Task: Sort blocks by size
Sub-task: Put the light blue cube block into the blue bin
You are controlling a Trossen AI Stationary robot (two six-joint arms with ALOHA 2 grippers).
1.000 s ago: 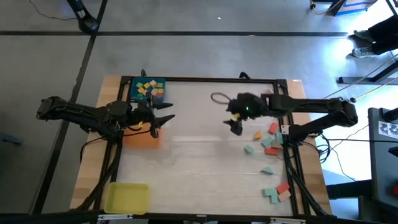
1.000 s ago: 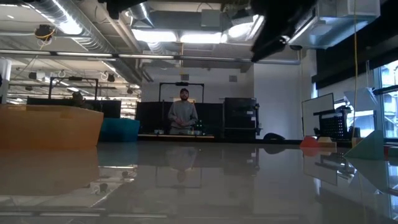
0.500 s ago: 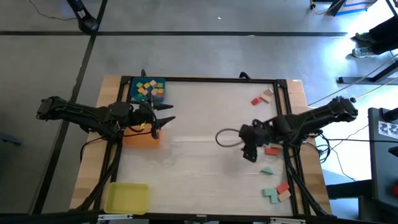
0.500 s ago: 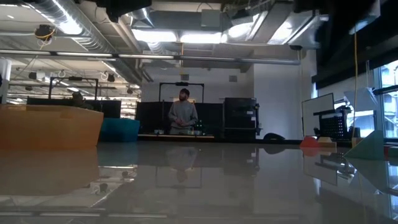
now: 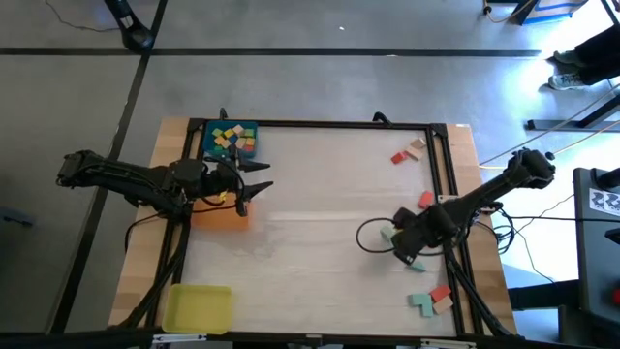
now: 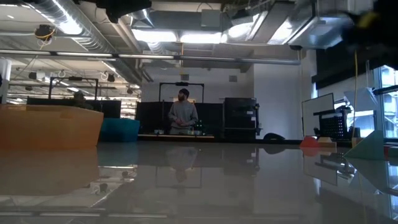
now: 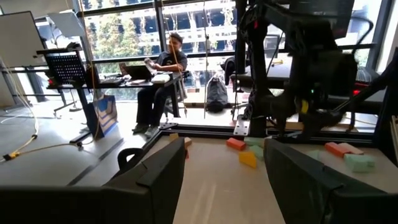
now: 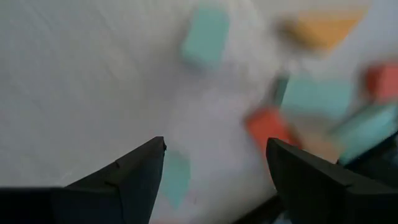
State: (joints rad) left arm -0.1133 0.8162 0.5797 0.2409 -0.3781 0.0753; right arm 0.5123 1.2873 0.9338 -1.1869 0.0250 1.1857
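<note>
Several small coloured blocks [image 5: 232,139] lie in the blue tray [image 5: 207,142] at the far left. More blocks lie loose on the table's right side: red and pale ones [image 5: 405,152] far back, teal and red ones [image 5: 428,299] near the front. My right gripper [image 5: 407,250] points down, open, above loose teal, red and orange blocks [image 8: 267,127] and touches none. My left gripper [image 5: 260,186] stands open and level over the orange tray [image 5: 221,215], with nothing between its fingers [image 7: 158,180].
A yellow tray [image 5: 197,308] sits at the near left corner. A dark metal frame [image 5: 339,124] runs round the table. A cable loop [image 5: 373,236] hangs beside my right gripper. A person [image 6: 182,113] stands in the room far behind the table.
My right gripper has swung from the table's far middle toward the near right, coming lower and tipping from slanted to pointing down, and stays open. It now covers blocks that lay in view a second ago.
</note>
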